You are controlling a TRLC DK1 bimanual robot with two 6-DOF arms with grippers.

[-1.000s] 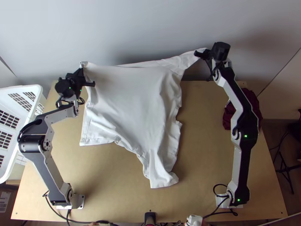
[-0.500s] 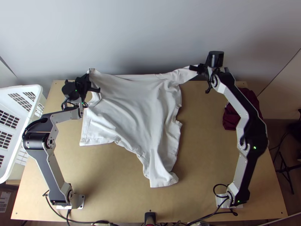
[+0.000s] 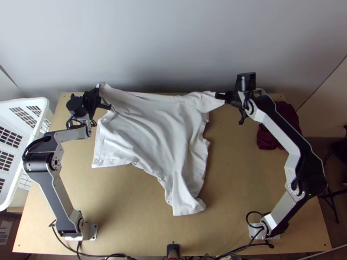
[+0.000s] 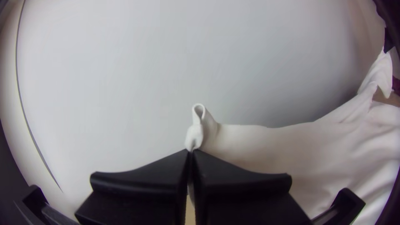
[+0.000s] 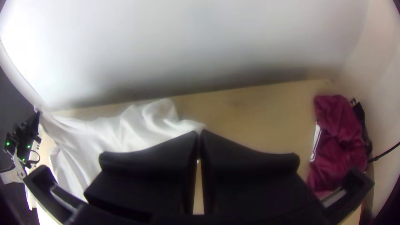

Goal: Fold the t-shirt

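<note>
- We see the white T-shirt (image 3: 147, 130) spread over the far middle of the light wooden table (image 3: 243, 177), its far edge running between our two grippers, near the wall (image 3: 173, 39).
- With our left gripper (image 3: 98, 88), we pinch the T-shirt's far left corner, the wide black fingers pressed together on it. In our left wrist view, a small loop of fabric stands up past the tips of this left gripper (image 4: 191, 151).
- With our right gripper (image 3: 217, 95), we pinch the far right corner, the fingers pressed together as well. In our right wrist view, the white fabric runs right up to the tips of this right gripper (image 5: 199, 132).
- Between our grips, the cloth hangs in a shallow curve, with soft creases fanning down through the body.
- Nearer our bases, the T-shirt lies on the wood: a flat, straight-edged part at the left, and a narrow, rumpled end pointing toward the table's near edge. We cannot tell which of these parts are sleeves or hem.
- Beyond our right arm, we see a maroon cloth (image 3: 277, 130) bunched near the table's right edge.
- At our left, a white plastic basket (image 3: 43, 106) with slotted walls stands beside the table.
</note>
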